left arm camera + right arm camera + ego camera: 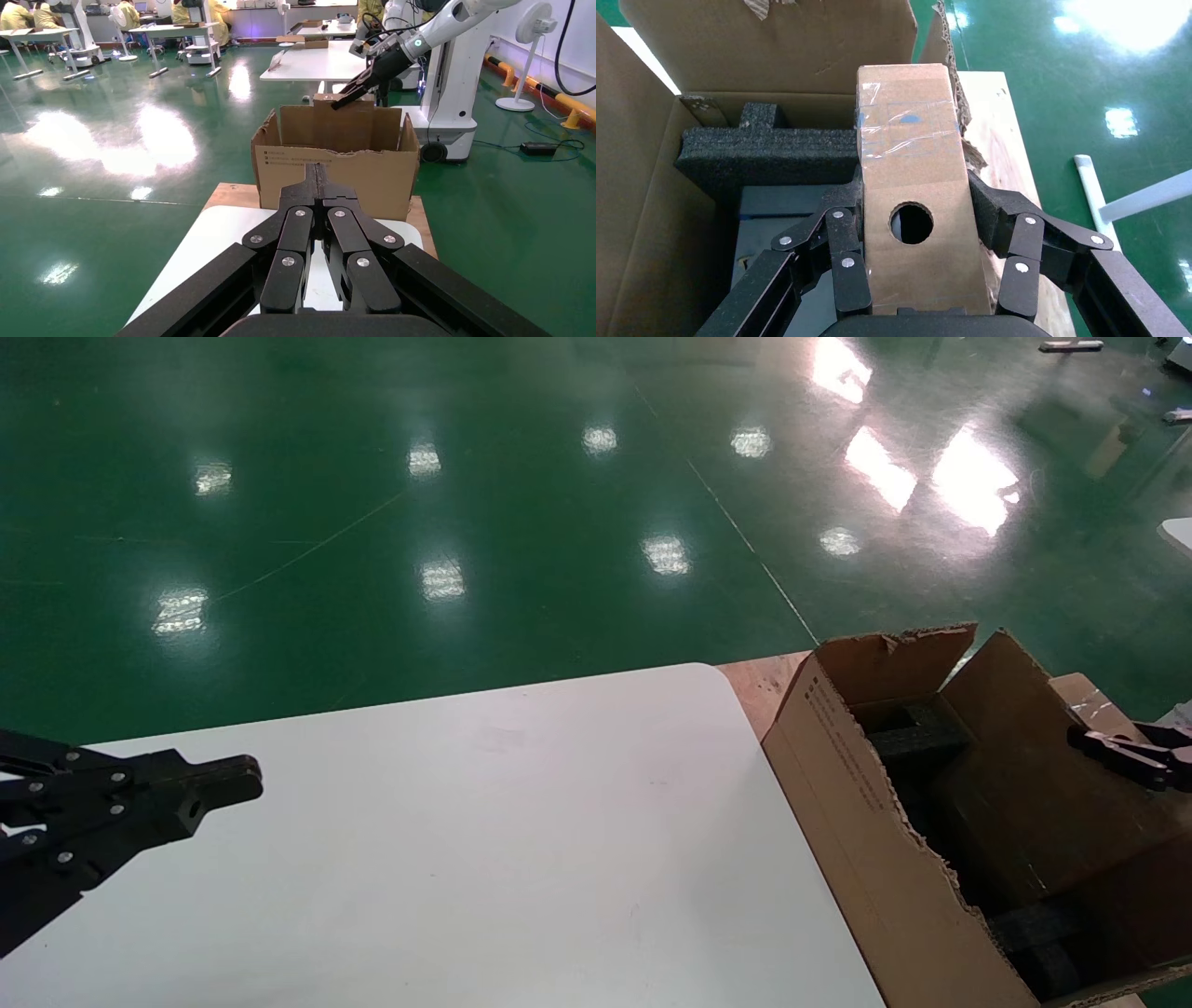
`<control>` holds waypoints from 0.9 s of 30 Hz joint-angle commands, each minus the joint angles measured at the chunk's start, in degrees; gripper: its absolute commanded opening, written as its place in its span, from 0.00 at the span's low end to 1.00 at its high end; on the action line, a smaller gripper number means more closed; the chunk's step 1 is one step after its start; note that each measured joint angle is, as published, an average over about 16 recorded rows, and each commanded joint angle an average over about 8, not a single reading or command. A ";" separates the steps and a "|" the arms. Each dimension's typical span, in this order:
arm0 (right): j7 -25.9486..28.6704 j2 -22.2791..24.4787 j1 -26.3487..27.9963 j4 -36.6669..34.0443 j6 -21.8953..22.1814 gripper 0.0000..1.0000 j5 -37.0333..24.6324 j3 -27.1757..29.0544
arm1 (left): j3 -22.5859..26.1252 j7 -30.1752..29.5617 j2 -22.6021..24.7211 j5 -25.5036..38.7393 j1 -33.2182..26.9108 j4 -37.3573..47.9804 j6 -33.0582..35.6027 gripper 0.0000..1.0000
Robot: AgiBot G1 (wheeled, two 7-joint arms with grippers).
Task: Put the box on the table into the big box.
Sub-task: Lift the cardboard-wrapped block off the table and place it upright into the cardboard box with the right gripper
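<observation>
the box is clamped between the two fingers of the right end effector, its face with the round hole turned toward the wrist camera and clear tape seen across its far end. it is held over the big box — above the open interior, where a black foam block is seen along the inner wall. the big box is set just beside the rounded corner of the white worktop, on a wooden board. the left end effector is held over the worktop's left part, well apart from the carton — its fingers pressed together on nothing.
</observation>
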 commanded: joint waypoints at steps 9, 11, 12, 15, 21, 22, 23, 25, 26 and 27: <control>-3.34 -3.72 2.45 -7.42 -1.04 0.00 0.27 -1.48 | 0.01 0.00 0.00 0.00 0.00 0.00 0.00 0.00; -3.76 -4.14 2.59 -8.19 -0.94 0.00 0.41 -1.54 | 0.01 0.00 0.00 0.00 0.00 0.00 0.00 0.00; -3.94 -4.30 2.63 -8.49 -0.84 0.00 0.49 -1.56 | 0.01 0.00 0.00 0.00 0.00 0.00 0.00 0.00; -4.32 -4.52 2.61 -9.06 -0.48 0.00 0.68 -1.58 | 0.01 0.00 0.00 -0.01 0.00 0.00 0.00 0.00; -4.51 -4.50 2.01 -9.15 0.51 0.00 1.01 -1.20 | 0.01 0.01 0.00 -0.01 0.00 0.00 0.00 0.00; -4.46 -4.49 1.89 -9.04 0.72 0.00 1.07 -1.10 | 0.01 0.01 0.00 -0.01 0.00 0.00 0.00 0.00; -4.39 -4.48 1.79 -8.89 0.94 0.00 1.15 -1.00 | 0.01 0.01 -0.01 -0.01 0.00 0.00 -0.01 0.00; -4.20 -4.45 1.58 -8.48 1.46 0.00 1.31 -0.80 | 0.01 0.01 -0.01 -0.01 0.00 0.00 -0.01 0.12; -4.10 -4.42 1.47 -8.24 1.73 0.00 1.39 -0.70 | 0.01 0.01 -0.01 -0.01 0.00 0.00 -0.01 0.24; -3.98 -4.39 1.36 -7.97 2.01 0.00 1.47 -0.59 | 0.02 0.01 -0.01 -0.01 0.00 0.00 -0.01 0.37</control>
